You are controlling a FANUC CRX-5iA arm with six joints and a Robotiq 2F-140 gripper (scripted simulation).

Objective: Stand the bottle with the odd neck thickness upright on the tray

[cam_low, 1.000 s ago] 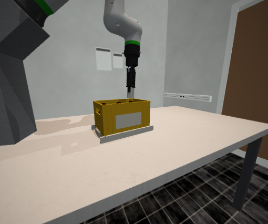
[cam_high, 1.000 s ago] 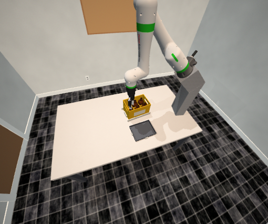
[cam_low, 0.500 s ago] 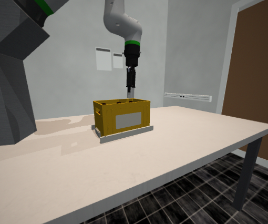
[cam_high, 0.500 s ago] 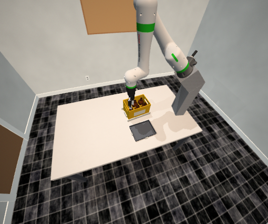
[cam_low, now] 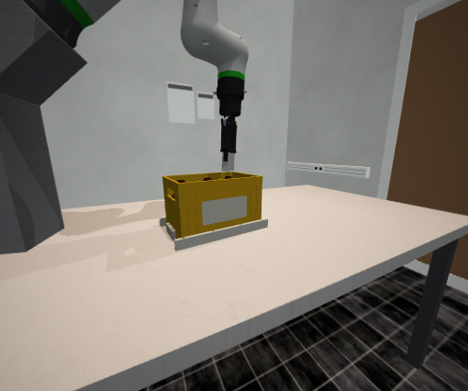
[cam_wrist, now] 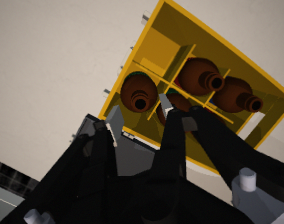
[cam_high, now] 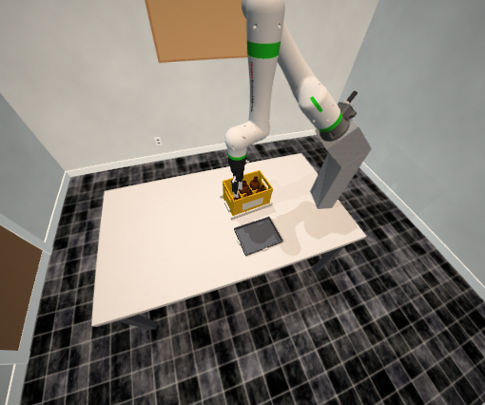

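Observation:
A yellow crate [cam_high: 248, 192] stands at the middle back of the table and holds several brown bottles, all upright in their compartments. It also shows in the exterior view [cam_low: 214, 202] and in the wrist view [cam_wrist: 193, 95]. My gripper [cam_low: 227, 160] hangs straight down just above the crate's far left end, fingers partly open and empty. In the wrist view my fingertips stand on either side of one brown bottle [cam_wrist: 139, 94] below them, apart from it. Another bottle [cam_wrist: 174, 102] is partly hidden behind one finger. The dark grey tray [cam_high: 258, 236] lies flat and empty in front of the crate.
The crate sits on a low grey base plate [cam_low: 218, 233]. The robot's grey pedestal [cam_high: 340, 166] stands at the middle of the table's right end, and looms large in the exterior view [cam_low: 10, 138]. The table edge runs close in front of the tray's near side.

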